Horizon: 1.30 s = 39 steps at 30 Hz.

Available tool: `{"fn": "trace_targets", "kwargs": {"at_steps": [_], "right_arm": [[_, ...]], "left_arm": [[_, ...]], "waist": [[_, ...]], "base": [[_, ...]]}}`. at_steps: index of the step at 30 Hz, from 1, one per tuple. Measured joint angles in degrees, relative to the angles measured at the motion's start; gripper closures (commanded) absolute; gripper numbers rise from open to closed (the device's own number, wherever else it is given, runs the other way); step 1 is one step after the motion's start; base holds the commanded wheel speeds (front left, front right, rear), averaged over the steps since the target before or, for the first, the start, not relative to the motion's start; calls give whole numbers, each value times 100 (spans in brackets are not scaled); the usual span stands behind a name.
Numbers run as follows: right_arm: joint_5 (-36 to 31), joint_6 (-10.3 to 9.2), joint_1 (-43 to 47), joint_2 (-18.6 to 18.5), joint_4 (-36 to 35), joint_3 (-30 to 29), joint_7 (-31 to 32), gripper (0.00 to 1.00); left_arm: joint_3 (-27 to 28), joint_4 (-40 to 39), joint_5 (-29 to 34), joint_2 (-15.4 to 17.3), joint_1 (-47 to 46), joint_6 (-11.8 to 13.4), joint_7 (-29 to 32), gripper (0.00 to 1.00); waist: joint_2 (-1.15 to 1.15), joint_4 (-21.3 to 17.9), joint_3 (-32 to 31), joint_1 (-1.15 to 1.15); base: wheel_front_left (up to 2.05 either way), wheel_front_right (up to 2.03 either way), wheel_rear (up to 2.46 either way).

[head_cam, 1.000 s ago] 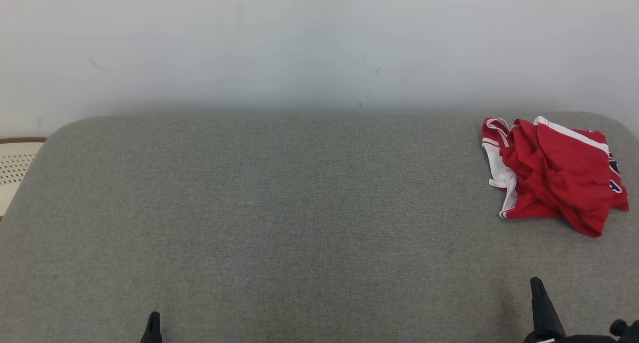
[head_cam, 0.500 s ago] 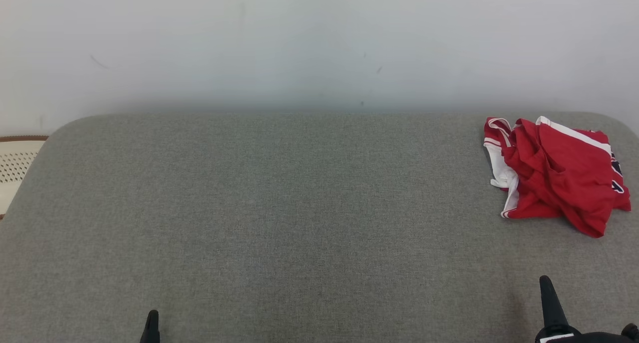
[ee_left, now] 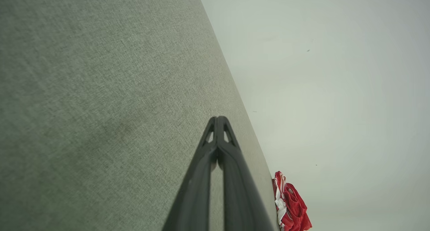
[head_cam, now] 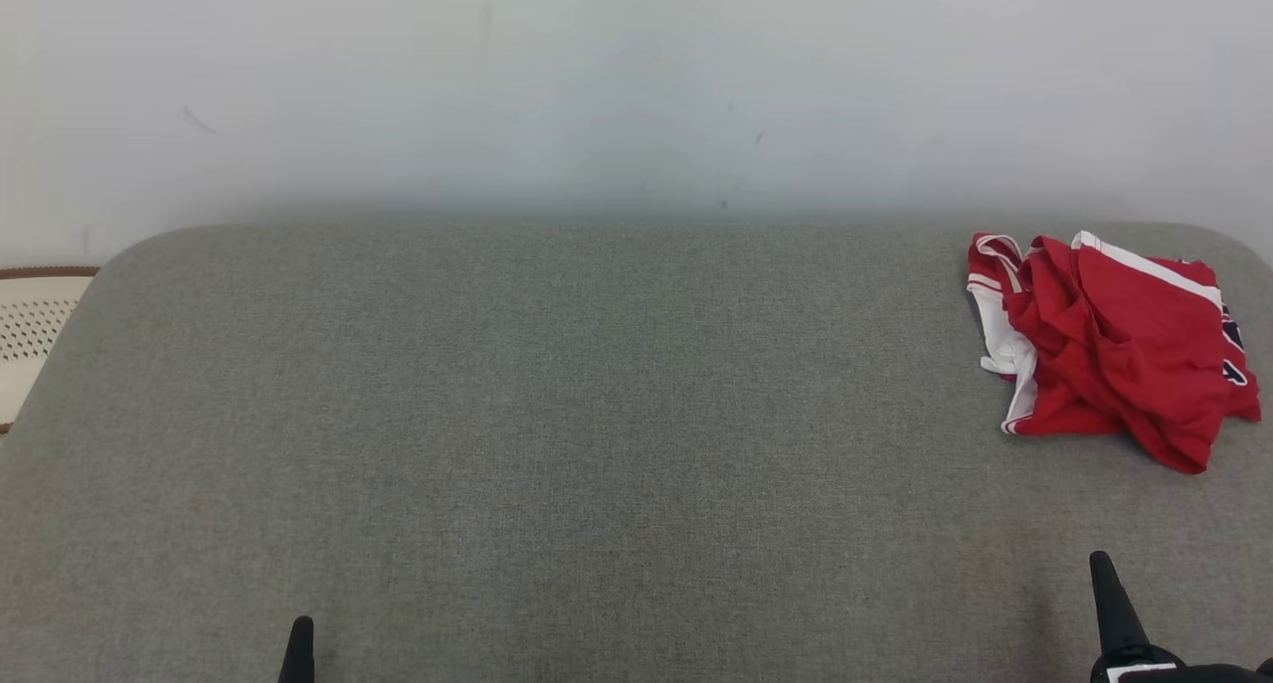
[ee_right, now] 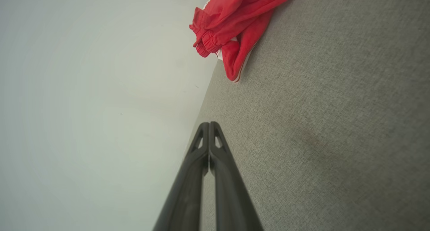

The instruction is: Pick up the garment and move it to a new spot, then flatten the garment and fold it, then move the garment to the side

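We saw the garment [head_cam: 1114,350] lying crumpled in a loose heap at the far right of the grey fabric surface [head_cam: 557,415], close to the back edge where that surface met the pale wall [head_cam: 597,86]. It was red, with white trim along its hems and a touch of dark blue on its right side. In the right wrist view a gathered, elastic-looking edge of it faced the wall. It rested on the surface and neither gripper touched it.

Our left gripper [head_cam: 298,650] showed in the head view as a dark tip at the bottom edge, lower left, well apart from the garment, with a broad stretch of bare grey fabric between them. In the left wrist view its two long fingers were pressed together tip to tip, closed on themselves with no cloth between them.

Our right gripper [head_cam: 1112,598] rose at the lower right of the head view, on the near side of the surface from the garment and clear of it. In the right wrist view its fingers likewise met at the tips, narrow and gripping nothing.

At the far left edge, beyond the surface, we saw part of a cream perforated object [head_cam: 30,335] with a brown rim
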Motion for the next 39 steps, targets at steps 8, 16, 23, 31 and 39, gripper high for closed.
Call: {"fn": "trace_targets", "kwargs": {"at_steps": [8,16,23,31,39], "right_arm": [[452,0,-78,-8,31,-85,78,100],[871,0,-89,-10,69,-167,164,100],[1218,0,-98,-12,101,-236,221,100],[1594,0,-110,-13,131,-314,280,100],[1944,0,-141,-14,155,-388,371,100]], "left_arm": [[33,62,-439,-12,-72,-89,100,100],[68,107,-856,-26,-94,-147,180,100],[100,146,-1173,-38,-117,-198,253,100],[146,181,-1518,-56,-187,-289,336,100],[180,232,-1839,-70,-197,-342,405,100]], "waist": [[0,12,8,0],[0,24,15,0],[0,35,22,-1],[0,47,29,-1],[0,59,37,-1]], "base": [[0,0,0],[0,0,0],[0,0,0],[0,0,0],[0,0,0]]}}
